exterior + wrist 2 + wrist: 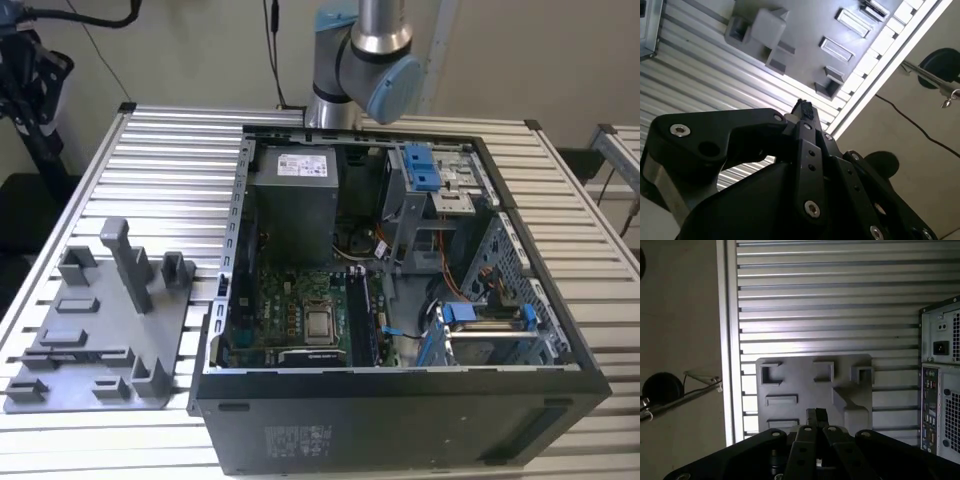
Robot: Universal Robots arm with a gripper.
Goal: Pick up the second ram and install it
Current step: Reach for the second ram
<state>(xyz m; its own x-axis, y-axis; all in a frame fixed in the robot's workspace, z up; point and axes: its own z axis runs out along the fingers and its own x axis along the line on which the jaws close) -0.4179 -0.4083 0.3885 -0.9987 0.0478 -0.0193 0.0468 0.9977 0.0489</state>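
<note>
Robotics lab or test workshop: a jointed robot arm point(360, 60) stands behind a slatted aluminium desk point(170, 160). The desk carries an opened desktop computer case point(400, 410) and a grey plastic fixture tray point(60, 340). Cables point(272, 40) hang against a bare wall point(200, 50).

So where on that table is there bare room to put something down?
The slatted table is bare from the grey tray to its far edge, beside the computer case, and in a strip past the case on the exterior view's right. Crowded: the tray with its posts, and the case's inside, packed with parts and blue brackets.
</note>
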